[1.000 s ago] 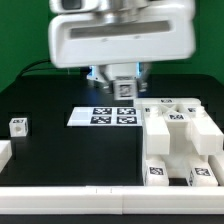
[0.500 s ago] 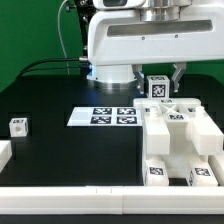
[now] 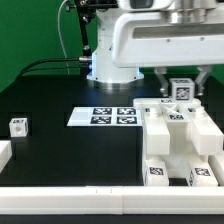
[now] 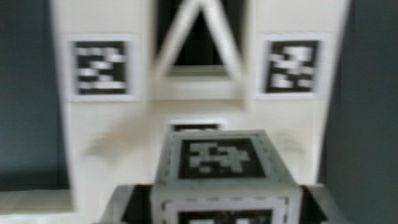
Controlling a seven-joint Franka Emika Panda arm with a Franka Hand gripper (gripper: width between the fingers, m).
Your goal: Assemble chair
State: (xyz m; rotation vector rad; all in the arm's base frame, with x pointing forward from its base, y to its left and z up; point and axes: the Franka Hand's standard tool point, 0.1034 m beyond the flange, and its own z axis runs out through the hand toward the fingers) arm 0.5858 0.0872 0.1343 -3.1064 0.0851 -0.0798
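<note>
Ok so up front we're looking at the half-built chair (image 3: 178, 145), sitting on the black surface (image 3: 70, 160) at the exterior view's right. It's a chunky white stack with tags on its near faces and on top. Off at the exterior view's left, a little loose cube (image 3: 18, 125) is sitting by itself, well apart from everything. Going back a bit, the marker board (image 3: 105, 116) is lying flat in the middle. Behind and above that is where it's all happening: the jaws are clamped on a small tagged block (image 3: 181, 90) and hanging just over the back of the chair stack. What's just changed is this: a second ago the arm was already moving above the marker board, half a second ago it was partway across with the block already held, and now it's arriving on the chair side. The wrist view is backing this up, since we're seeing the block's tag right between the jaws and, beyond it, a white slab (image 4: 196, 100) with two tags and a dark triangular cut-out. So we're guessing the carry is basically done and the seating step is coming up. Lining the block up is probably going to be the fiddly bit, and we're not seeing any slot from here. Furthest back, the big glossy robot body (image 3: 160, 40) is filling the top.
</note>
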